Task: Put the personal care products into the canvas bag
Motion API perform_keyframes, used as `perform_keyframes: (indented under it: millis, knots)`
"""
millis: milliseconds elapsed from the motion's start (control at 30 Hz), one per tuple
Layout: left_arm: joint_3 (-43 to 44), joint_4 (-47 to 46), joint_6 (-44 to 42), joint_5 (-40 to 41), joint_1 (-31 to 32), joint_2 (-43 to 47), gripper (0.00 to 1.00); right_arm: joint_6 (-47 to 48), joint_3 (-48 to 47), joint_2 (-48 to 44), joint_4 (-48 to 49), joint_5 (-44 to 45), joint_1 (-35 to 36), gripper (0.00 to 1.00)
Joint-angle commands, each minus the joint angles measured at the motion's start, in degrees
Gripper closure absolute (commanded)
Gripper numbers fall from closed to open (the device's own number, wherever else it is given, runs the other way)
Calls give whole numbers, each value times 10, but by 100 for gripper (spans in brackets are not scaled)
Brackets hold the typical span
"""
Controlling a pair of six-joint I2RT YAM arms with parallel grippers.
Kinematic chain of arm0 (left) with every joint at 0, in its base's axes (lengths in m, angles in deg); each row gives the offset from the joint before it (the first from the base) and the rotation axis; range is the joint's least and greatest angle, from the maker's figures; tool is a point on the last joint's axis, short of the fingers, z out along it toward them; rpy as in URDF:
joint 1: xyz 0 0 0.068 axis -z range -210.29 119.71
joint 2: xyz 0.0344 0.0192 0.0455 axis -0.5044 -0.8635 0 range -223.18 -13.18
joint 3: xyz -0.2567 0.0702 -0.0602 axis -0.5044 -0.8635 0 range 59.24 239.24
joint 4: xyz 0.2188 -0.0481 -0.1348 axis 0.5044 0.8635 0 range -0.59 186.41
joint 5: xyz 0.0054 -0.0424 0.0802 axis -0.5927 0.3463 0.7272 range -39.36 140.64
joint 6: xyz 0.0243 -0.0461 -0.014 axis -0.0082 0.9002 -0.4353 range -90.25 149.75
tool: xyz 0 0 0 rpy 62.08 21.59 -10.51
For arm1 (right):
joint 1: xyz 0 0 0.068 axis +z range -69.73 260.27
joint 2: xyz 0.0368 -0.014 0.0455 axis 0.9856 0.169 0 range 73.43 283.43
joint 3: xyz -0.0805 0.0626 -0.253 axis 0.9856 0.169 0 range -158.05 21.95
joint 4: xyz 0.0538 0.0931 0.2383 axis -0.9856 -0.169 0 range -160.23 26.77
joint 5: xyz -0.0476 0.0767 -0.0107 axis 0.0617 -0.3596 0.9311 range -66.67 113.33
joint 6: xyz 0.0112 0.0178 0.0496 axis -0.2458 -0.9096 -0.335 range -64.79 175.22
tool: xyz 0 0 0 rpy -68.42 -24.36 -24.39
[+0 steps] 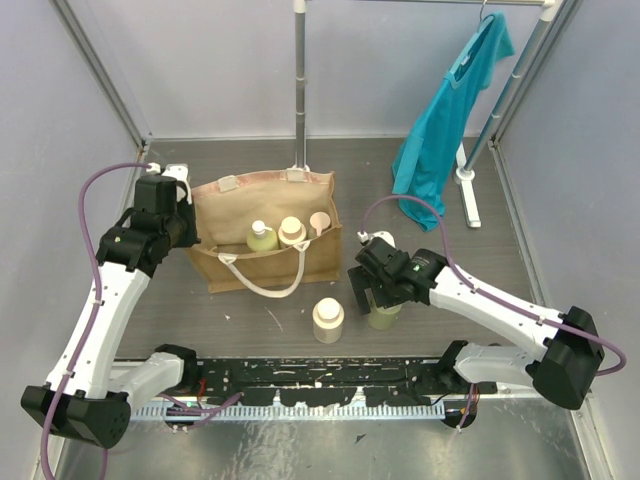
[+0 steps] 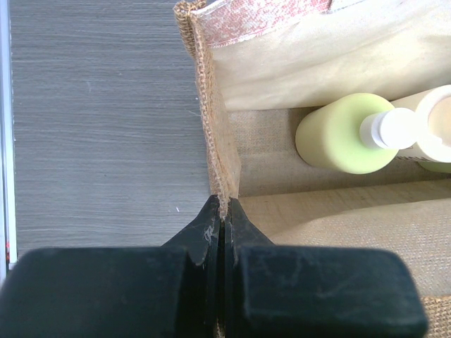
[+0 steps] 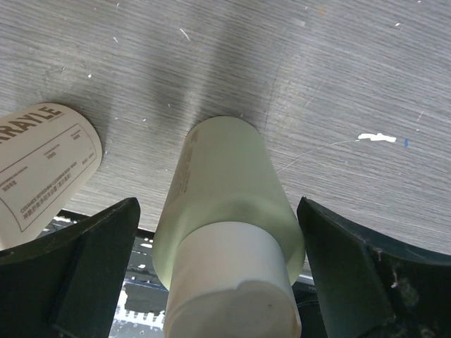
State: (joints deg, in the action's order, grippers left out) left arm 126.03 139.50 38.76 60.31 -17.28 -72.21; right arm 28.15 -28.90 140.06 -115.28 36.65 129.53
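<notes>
Left gripper (image 2: 223, 213) pinched shut on the canvas bag's (image 1: 262, 270) side rim, right gripper (image 3: 220, 243) wide open straddling the upright pale green bottle (image 3: 225, 176) on the table (image 3: 352, 77) near the bag; next I close, lift, clear the rim.

Overhead and close, downward left wrist views share the canvas bag (image 1: 230, 265).

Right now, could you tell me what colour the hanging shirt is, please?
The hanging short-sleeved shirt is teal; the top external view shows it best.
</notes>
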Motion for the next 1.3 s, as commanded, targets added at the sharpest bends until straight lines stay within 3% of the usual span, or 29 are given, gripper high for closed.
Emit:
perform_keyframes:
  millis: [0,100,233,333,533,767,1000,1267]
  knots:
    - [20,-8,-2,-6,-1,3,95,-14,2,-8,17,-22,-2,0]
    - [18,-7,-3,-5,-1,4,95,-10,0,2,19,-18,-2,1]
    - [17,-6,-3,-3,-1,6,94,-3,0,14,24,-22,-2,12]
    - [14,-6,-3,-2,-2,8,95,0,2,24,18,-29,-2,27]
    - [11,-9,-2,-3,-2,8,95,4,-8,32,1,-29,-2,71]
    - [9,-9,-1,-3,-1,10,94,21,-105,53,-40,26,-2,97]
    - [10,-9,-2,-2,-2,14,94,57,-307,110,-86,112,-16,99]
    - [12,-7,0,-10,-2,14,96,161,-515,196,-49,160,-82,99]
